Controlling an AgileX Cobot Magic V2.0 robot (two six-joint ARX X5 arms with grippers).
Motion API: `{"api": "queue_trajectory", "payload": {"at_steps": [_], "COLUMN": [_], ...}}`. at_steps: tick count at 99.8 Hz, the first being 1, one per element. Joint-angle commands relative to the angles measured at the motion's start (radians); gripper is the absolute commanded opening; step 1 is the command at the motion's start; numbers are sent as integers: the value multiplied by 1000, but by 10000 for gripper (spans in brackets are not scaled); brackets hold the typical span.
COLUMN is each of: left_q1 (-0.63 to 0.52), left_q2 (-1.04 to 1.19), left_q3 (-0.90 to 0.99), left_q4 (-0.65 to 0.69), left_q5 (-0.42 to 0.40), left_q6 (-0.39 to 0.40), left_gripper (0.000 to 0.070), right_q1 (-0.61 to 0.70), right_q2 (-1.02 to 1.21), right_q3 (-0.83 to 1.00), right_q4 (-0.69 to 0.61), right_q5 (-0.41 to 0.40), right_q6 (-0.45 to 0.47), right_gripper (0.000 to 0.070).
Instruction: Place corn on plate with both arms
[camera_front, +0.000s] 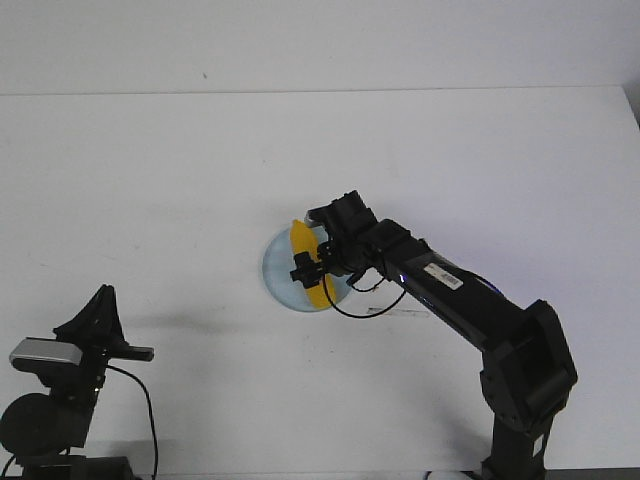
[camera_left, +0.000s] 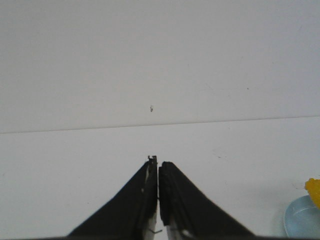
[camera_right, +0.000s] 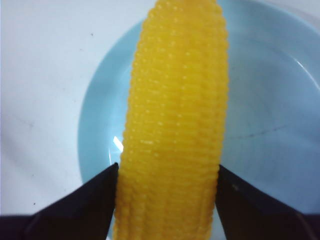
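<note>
Right gripper (camera_right: 167, 200) pinching toy corn cob (camera_right: 175, 125) over pale-blue plate (camera_right: 270, 100); left gripper (camera_left: 158, 172) pressed together; bare white table (camera_front: 150, 180); arm label unreadable.

The corn (camera_right: 175, 125), a bright yellow cob with rows of fine bumpy kernels, sits lengthwise between the two fingers of the right end effector (camera_right: 167, 200), both touching its sides. Directly beneath it lies the plate (camera_right: 280, 130), round, shallow, pale blue, spreading wider on either side.
</note>
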Motion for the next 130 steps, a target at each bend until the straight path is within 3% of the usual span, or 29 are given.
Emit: {"api": "queue_trajectory", "payload": {"at_steps": [1, 13, 43, 57, 66, 80, 90, 105, 130], "left_q1": [2, 2, 2, 2, 2, 2, 2, 2, 2], "left_q2": [-1, -1, -1, -1, -1, -1, -1, -1, -1], "left_q3": [9, 9, 9, 9, 9, 9, 9, 9, 9], "left_q4": [15, 15, 15, 15, 15, 15, 15, 15, 15], "left_q5": [-1, -1, -1, -1, -1, -1, -1, -1, -1], "left_q6": [-9, -9, -9, -9, -9, -9, -9, -9, -9], "left_gripper": [1, 1, 1, 1, 1, 1, 1, 1, 1], "right_q1": [9, 9, 9, 8, 7, 7, 5, -21, -108], "right_q2": [38, 38, 5, -52, -87, -129, -154, -217, -417], "right_q3": [18, 18, 51, 58, 58, 57, 48, -9, -269], "right_q4": [11, 11, 11, 0, -24, -37, -35, -29, 106], "right_q5": [1, 0, 2, 84, 210, 370, 424, 446, 444], "right_q6": [13, 12, -28, -80, -112, -156, -180, -210, -254], "right_gripper": [446, 493, 495, 474, 404, 128, 11, 10, 11]}}
